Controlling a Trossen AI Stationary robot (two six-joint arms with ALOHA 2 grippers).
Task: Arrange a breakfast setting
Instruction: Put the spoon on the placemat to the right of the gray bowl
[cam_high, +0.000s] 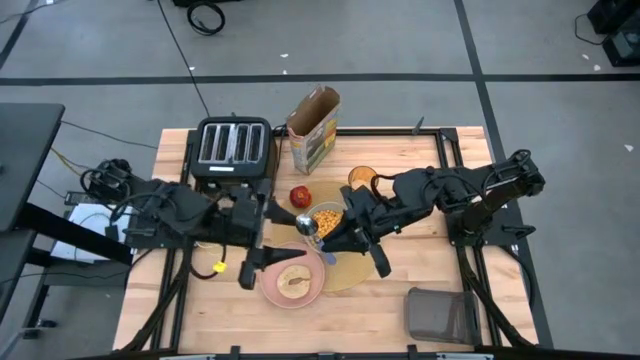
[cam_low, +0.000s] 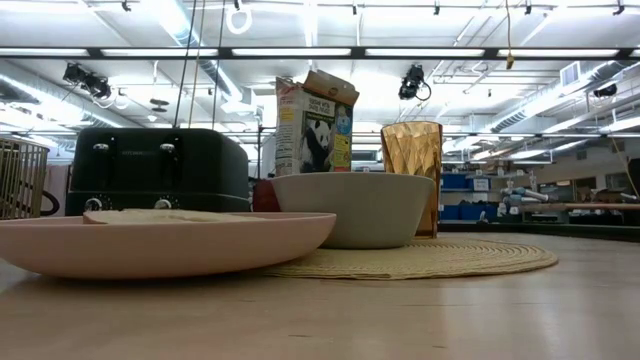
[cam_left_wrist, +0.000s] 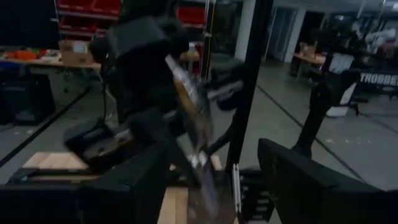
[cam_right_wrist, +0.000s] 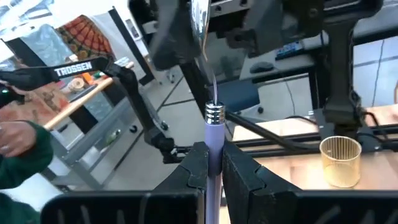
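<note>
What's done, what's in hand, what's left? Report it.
Done: bowl sits on the mat, plate at its edge. In hand: right gripper, jaws shut, holds the spoon by its handle, left gripper close by. Left: set the spoon down; perhaps bring in apple and tumbler.

Spoon (cam_right_wrist: 213, 134) upright in right hand (cam_right_wrist: 211, 163), above bowl (cam_high: 326, 217).

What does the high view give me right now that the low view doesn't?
Only the high view shows the right gripper shut on the spoon, the left gripper beside the pink plate, cereal inside the bowl, and the mesh basket.

Only the low view shows the panda on the cereal box.

Both show the toaster, tumbler, placemat, plate and bowl.
</note>
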